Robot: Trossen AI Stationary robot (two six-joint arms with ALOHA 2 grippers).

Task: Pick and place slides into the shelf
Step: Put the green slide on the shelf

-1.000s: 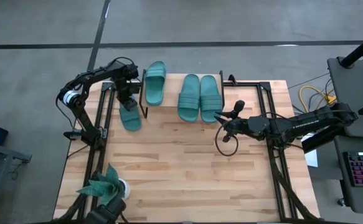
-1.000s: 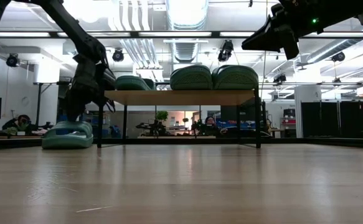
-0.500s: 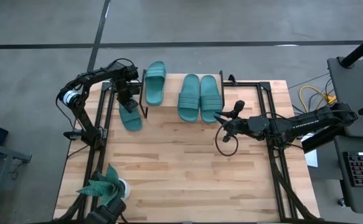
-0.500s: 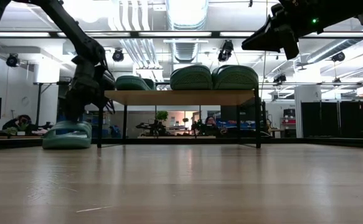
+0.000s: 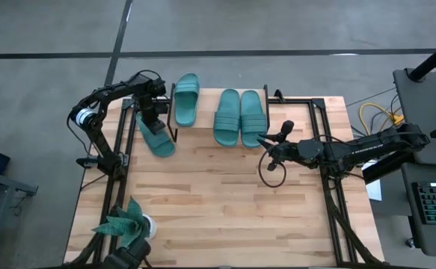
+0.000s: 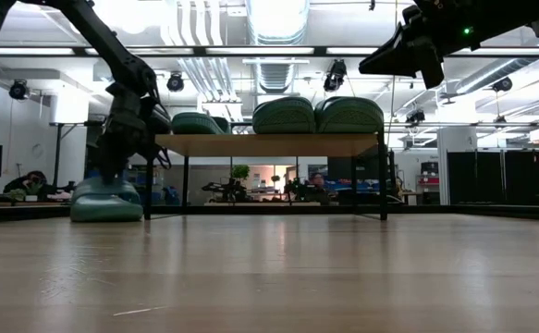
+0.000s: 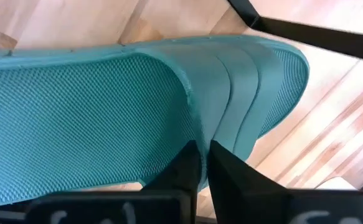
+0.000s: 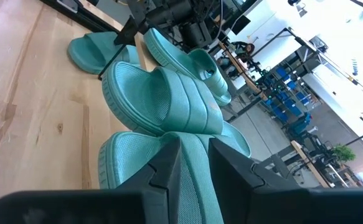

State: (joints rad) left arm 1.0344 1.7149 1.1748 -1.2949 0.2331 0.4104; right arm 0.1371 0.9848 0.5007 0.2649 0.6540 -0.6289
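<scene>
1. High view: three slides (image 5: 228, 116) lie on the shelf (image 5: 219, 127); the fourth slide (image 5: 156, 135) lies on the worktop (image 5: 218, 202) beside it, under the left gripper (image 5: 152, 119).
2. Left wrist view: fingers (image 7: 221, 168) pinch the strap edge; lift it level to clear the shelf.
3. Right wrist view: right gripper (image 8: 193, 149) waits, fingers narrow, empty.
</scene>
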